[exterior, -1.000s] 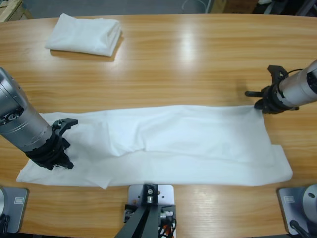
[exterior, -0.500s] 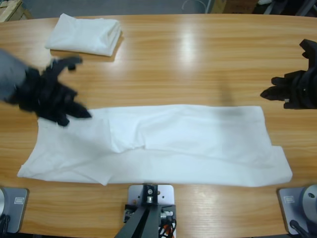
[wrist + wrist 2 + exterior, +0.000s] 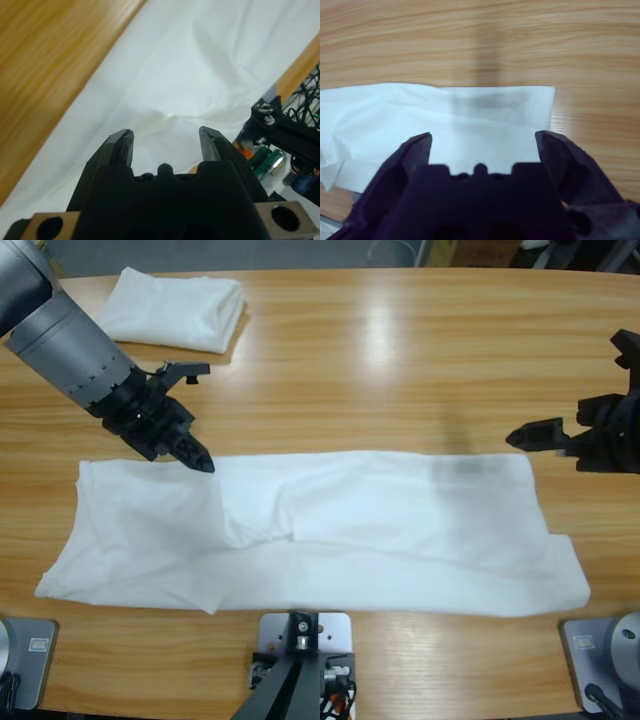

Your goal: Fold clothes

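Observation:
A white T-shirt [image 3: 380, 530] lies flat on the wooden table [image 3: 400, 370] as a long band folded lengthwise. My left gripper [image 3: 198, 420] hovers open at the shirt's far left edge, its lower fingertip just over the cloth. The left wrist view shows its jaws [image 3: 166, 140] spread above white fabric [image 3: 200, 75], holding nothing. My right gripper [image 3: 572, 395] stands open off the shirt's far right corner, apart from it. From the right wrist, the jaws [image 3: 482, 139] frame that corner of the shirt [image 3: 445, 115].
A second white T-shirt [image 3: 172, 308], folded into a small stack, rests at the back left of the table. Bare wood stretches behind the flat shirt. Black cables and rig parts [image 3: 270, 160] lie past the table's near edge.
The left gripper rose off the shirt's near left part and swung to its far left edge. The right gripper left the far right corner, drew back to the right and opened wider.

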